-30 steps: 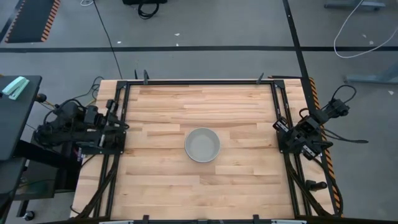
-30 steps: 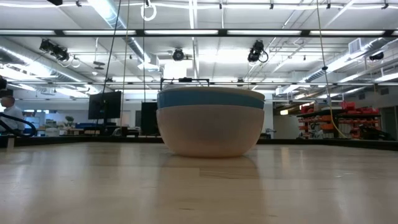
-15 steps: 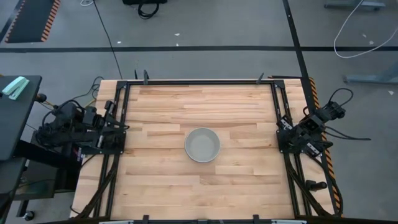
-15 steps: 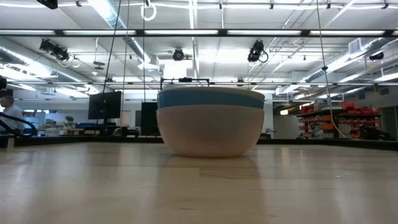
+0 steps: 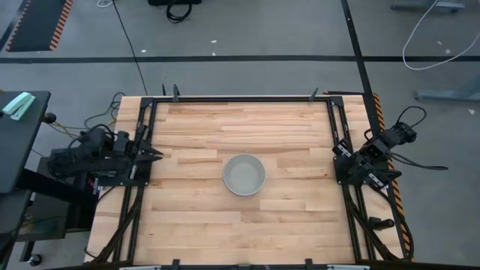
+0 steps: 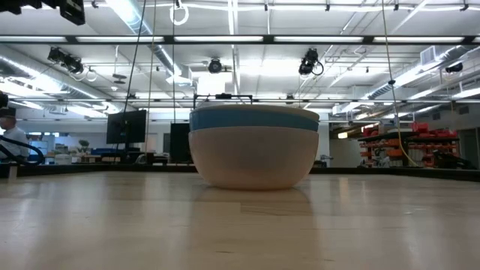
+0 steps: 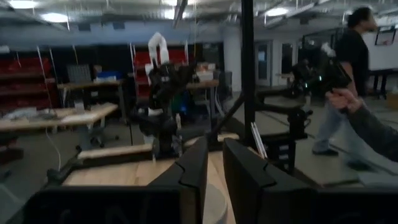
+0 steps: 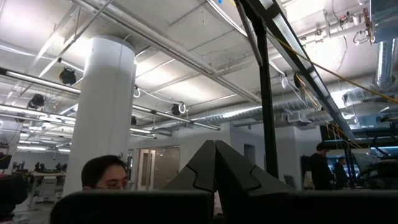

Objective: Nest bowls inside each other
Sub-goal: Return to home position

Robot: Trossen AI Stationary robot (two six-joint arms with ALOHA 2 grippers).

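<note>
- High view shows the 3 bowls as 1 nested stack at the middle of the worktop [image 5: 195, 217], well apart from both arms. From above only the grey-white bowl [image 5: 244, 175] shows, and its hollow is empty.
- Low view gives the order: a thin grey-white rim on top, the blue bowl [image 6: 253, 119] as a band under it, and the salmon-orange bowl [image 6: 253, 159] at the bottom on the wood. The stack sits level.
- Handling, as a judgement: thin plastic, so light, stiff and smooth, not fragile. The stack would likely slide on the wood if nudged.
- The rim is the place to take hold, with 1 finger inside the wall and 1 outside. A pinch on the top rim alone might lift only the grey-white bowl.
- The left gripper [image 5: 156, 155] lies at the left edge of the worktop and points right toward the stack. In the left wrist view its 2 fingers [image 7: 193, 174] stand a narrow slit apart with nothing between them.
- The right arm [image 5: 365, 160] is folded at the right edge. The right gripper [image 8: 214, 144] tilts up toward the ceiling, tips pressed together and empty.
- The nesting looks complete, and only parking the arms seems left.
</note>
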